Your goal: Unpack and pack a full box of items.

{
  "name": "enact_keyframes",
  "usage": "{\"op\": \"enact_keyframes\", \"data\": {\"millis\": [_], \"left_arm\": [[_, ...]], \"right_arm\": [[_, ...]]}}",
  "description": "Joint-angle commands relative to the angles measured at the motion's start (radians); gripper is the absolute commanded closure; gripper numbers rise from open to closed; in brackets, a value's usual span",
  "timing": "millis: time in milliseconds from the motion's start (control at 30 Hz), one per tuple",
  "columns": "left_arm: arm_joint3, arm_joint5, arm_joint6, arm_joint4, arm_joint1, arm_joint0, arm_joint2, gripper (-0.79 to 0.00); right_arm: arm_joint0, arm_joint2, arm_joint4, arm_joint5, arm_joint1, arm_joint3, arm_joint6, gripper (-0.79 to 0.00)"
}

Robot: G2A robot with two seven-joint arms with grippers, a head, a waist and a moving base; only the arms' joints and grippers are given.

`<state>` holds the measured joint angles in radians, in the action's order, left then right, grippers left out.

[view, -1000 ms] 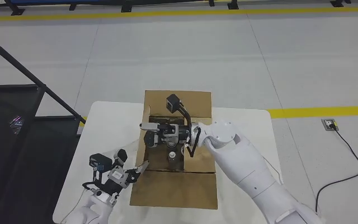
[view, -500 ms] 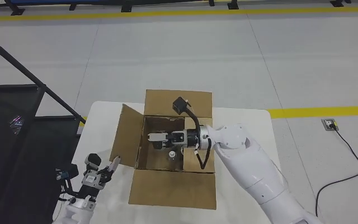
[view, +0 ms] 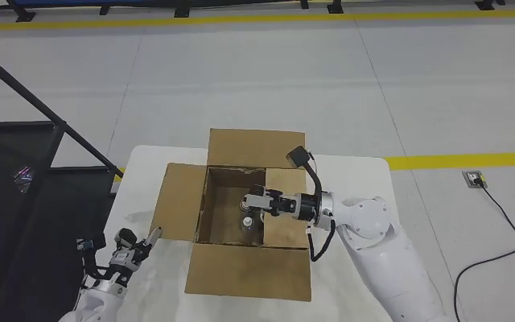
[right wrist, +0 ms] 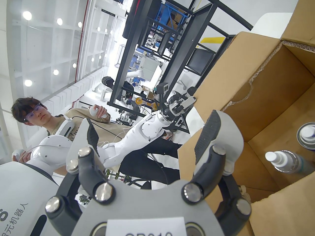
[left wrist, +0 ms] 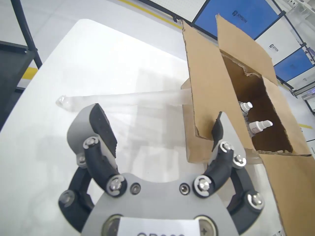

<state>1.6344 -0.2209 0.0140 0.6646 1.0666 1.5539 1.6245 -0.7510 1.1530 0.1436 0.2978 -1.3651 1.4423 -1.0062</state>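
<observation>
Pale grey floor with yellow lines surrounds the white table; a black metal frame stands beside it, blue wall panels beyond.

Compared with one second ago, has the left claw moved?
Yes. The left claw drew back from the box, toward the table's left edge.

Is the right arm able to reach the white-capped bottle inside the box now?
Probably yes: the box flaps lie open, the open right pincer hovers over the opening, nothing covers the bottle.

Open brown cardboard box, flaps spread, holds perhaps two spray bottles.
</observation>
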Motion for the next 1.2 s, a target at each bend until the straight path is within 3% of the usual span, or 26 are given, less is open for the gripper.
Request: {"op": "enact_keyframes", "data": {"millis": [0, 200, 367, 600, 800, 1000, 1167], "left_arm": [[-0.018, -0.002, -0.007, 0.004, 0.001, -0.011, -0.007, -0.785], [-0.034, -0.010, -0.017, 0.012, 0.004, -0.020, -0.008, -0.785], [0.017, -0.036, -0.018, -0.007, 0.004, -0.001, 0.022, -0.785], [0.152, -0.057, -0.015, -0.021, 0.003, 0.034, 0.085, -0.785], [0.297, -0.101, -0.039, -0.037, 0.002, 0.057, 0.115, -0.785], [0.434, -0.194, -0.154, -0.069, 0.000, 0.034, 0.065, -0.785], [0.404, -0.213, -0.366, -0.139, -0.001, -0.127, -0.087, -0.785]], "right_arm": [[0.000, 0.000, 0.000, 0.000, 0.000, 0.000, 0.000, -0.785], [0.000, 0.000, 0.000, 0.000, 0.000, 0.000, 0.000, -0.785], [-0.011, -0.001, -0.003, 0.010, 0.001, 0.010, 0.007, -0.785], [-0.066, 0.035, -0.052, 0.081, 0.020, 0.074, -0.010, -0.785], [-0.132, 0.088, -0.104, 0.088, 0.037, 0.115, 0.056, -0.785], [-0.213, 0.172, -0.086, 0.131, 0.057, 0.140, 0.093, -0.785], [-0.303, 0.267, -0.052, 0.196, 0.076, 0.164, 0.116, -0.785]]}}
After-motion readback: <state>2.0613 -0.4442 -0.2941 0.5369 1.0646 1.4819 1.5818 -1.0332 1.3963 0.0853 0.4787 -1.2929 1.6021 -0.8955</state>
